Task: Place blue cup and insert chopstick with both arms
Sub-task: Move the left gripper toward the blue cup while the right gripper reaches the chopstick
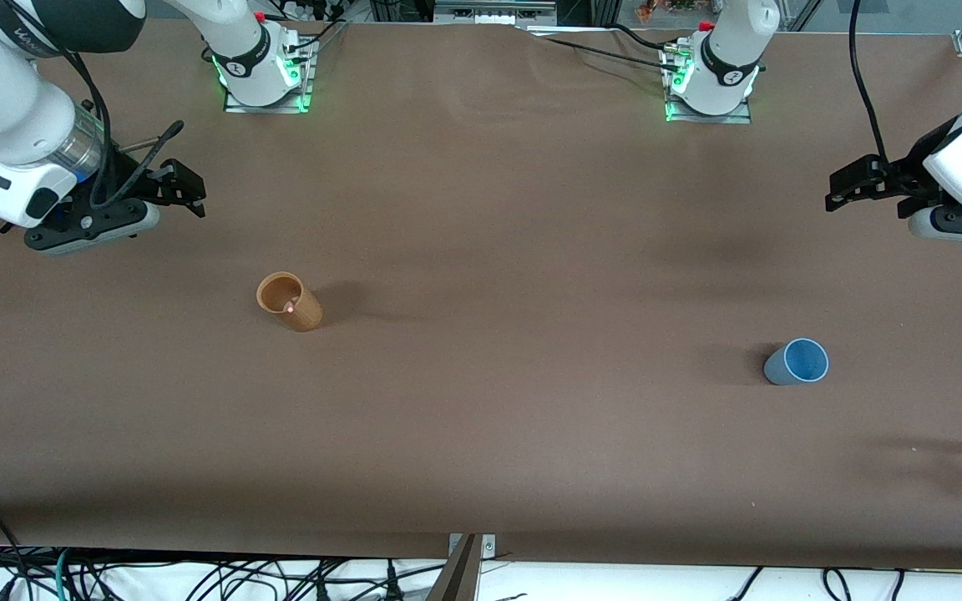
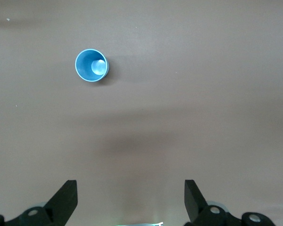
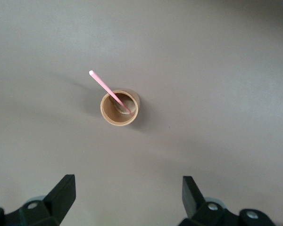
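The blue cup (image 1: pixel 797 361) stands upright and empty on the desk, below the open left end effector (image 2: pixel 131 200). The pinkish chopstick (image 3: pixel 111 92) leans inside the brown cup (image 3: pixel 119 108), below the open right end effector (image 3: pixel 129 197).

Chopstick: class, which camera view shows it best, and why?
The right wrist view: the chopstick shows along its length, leaning in the brown cup. The front view shows only its pink tip inside that cup. The left wrist view does not show it, only the blue cup.
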`<state>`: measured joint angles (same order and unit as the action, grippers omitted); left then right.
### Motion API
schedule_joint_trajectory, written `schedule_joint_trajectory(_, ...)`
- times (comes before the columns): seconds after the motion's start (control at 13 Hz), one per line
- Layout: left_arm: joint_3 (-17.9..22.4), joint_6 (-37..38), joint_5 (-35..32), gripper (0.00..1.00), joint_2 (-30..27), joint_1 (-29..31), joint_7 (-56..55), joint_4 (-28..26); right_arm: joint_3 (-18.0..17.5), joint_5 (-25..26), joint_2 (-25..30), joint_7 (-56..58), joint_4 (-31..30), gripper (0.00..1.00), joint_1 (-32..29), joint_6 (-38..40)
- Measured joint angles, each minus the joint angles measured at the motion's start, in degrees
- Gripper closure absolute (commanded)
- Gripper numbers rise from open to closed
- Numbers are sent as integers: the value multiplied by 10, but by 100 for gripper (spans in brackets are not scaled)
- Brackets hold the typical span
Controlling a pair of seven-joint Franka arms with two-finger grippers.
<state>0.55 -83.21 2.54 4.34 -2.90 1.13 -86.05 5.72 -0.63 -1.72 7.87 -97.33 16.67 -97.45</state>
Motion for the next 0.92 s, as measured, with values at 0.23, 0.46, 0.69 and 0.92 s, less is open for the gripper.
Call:
schedule_joint_trajectory(0.23,0,0,0,0,0,0,0,0,-2,0,0,0,0,0,0,-1)
schedule_joint_trajectory(0.46,0,0,0,0,0,0,0,0,-3,0,0,0,0,0,0,-9)
schedule_joint_trajectory(0.69,0,0,0,0,0,0,0,0,-3,0,-4,0,0,0,0,-17)
schedule_joint_trajectory(0.92,0,0,0,0,0,0,0,0,-3,0,-4,0,0,0,0,-19)
